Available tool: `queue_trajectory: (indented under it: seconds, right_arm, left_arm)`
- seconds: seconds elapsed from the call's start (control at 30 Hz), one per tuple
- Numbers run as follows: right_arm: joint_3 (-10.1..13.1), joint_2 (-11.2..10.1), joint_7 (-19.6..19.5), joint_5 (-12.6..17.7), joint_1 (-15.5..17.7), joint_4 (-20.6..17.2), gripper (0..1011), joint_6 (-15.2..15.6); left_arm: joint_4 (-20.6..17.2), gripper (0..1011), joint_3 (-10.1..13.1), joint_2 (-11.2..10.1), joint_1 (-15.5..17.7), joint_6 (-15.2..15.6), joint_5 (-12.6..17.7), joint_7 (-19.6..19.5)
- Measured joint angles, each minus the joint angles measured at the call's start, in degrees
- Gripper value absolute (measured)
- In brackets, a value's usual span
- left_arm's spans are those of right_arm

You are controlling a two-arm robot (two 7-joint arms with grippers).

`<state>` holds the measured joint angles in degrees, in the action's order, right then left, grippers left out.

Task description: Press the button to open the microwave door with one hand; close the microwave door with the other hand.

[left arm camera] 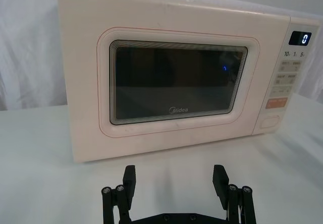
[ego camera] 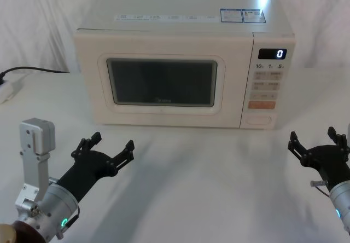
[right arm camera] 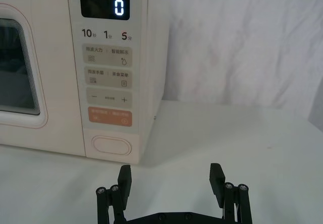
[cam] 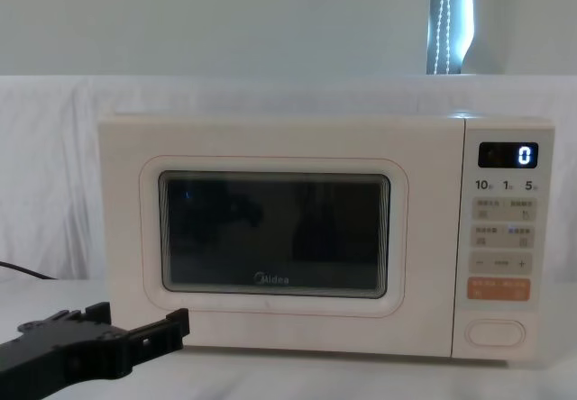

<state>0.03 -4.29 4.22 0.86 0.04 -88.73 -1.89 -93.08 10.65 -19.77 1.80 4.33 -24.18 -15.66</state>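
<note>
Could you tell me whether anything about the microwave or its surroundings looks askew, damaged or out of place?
Nothing stands out. The microwave door sits shut and flush, the display reads 0, and both open hands, left and right, hover short of it.

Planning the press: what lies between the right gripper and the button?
Only bare white table between the open right gripper and the button, per the right wrist view.

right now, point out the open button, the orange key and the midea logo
button [right arm camera: 111,146], right wrist view, centre of the wide cream key
orange key [right arm camera: 110,117], right wrist view, middle of its face
Midea logo [left arm camera: 177,110], left wrist view, centre of the grey lettering
</note>
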Motion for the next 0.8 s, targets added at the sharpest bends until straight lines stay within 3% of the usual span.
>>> queue_trajectory:
  seconds: [0.8]
  right_arm:
    - [0.0, 0.0, 0.0, 0.0, 0.0, 0.0, 1002, 0.0]
  left_arm:
    - [0.0, 1001, 0.0, 0.0, 0.0, 0.0, 0.0, 0.0]
